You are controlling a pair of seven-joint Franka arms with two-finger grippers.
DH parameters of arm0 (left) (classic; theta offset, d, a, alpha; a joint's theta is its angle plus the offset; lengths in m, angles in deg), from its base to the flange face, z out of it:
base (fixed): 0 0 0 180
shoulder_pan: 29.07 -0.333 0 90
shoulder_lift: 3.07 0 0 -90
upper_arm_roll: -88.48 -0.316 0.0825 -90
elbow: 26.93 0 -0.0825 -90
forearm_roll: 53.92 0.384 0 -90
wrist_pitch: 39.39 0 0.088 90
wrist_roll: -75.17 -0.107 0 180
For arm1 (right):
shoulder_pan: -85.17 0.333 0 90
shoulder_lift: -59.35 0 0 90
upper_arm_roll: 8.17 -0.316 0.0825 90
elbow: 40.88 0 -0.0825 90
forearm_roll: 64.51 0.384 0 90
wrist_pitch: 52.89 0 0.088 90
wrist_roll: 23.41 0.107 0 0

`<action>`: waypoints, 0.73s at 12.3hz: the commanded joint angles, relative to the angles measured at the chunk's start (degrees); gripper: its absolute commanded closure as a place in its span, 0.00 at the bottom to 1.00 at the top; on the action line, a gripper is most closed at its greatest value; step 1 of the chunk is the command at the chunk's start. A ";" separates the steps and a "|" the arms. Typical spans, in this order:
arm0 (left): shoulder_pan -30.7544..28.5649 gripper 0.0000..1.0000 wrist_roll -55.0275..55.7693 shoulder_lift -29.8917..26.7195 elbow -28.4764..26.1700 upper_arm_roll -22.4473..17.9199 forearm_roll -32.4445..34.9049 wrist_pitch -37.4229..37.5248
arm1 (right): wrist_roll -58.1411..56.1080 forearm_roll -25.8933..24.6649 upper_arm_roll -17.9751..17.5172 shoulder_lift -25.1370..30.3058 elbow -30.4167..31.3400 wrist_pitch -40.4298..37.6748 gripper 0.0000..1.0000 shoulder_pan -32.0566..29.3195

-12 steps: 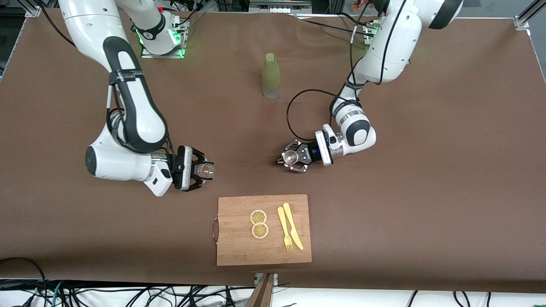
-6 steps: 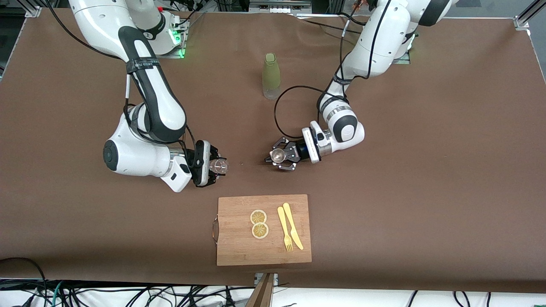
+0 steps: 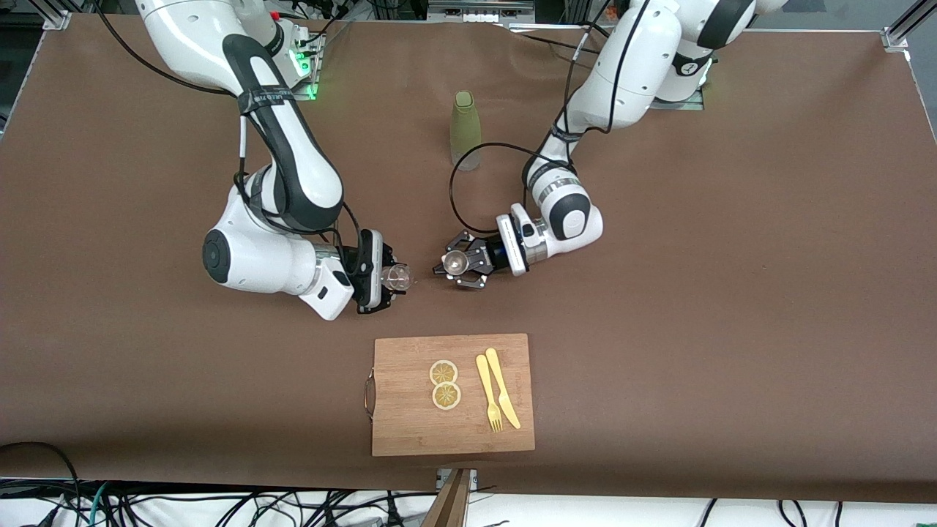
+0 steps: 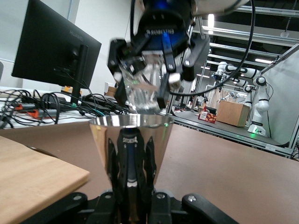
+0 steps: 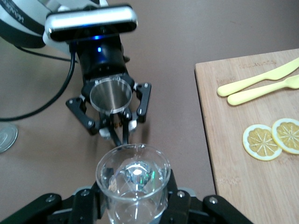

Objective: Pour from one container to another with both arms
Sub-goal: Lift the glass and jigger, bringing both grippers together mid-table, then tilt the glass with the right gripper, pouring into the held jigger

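A small clear glass (image 3: pixel 397 276) sat clamped in the right end effector (image 3: pixel 393 279), held above the brown desk (image 3: pixel 732 293) and close to the steel jigger (image 3: pixel 454 261), which the left end effector (image 3: pixel 457 265) gripped at its waist, mouth up. The two vessels were near but apart. Nearer the camera lay a wooden cutting board (image 3: pixel 410 424) with two lemon slices (image 3: pixel 444 384), a yellow fork (image 3: pixel 488 393) and knife (image 3: pixel 503 386). An olive-green bottle (image 3: pixel 465 129) stood upright toward the bases.
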 commanded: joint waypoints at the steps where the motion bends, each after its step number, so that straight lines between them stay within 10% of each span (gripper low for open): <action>1: 2.23 1.00 -0.15 3.34 4.23 -1.08 -3.09 -0.62 | 3.58 -4.48 -0.47 2.29 0.94 0.32 0.64 0.58; 9: 6.71 1.00 -0.32 3.96 5.11 -3.62 -8.19 -2.02 | 7.11 -11.53 -2.84 4.31 4.63 0.32 0.63 0.84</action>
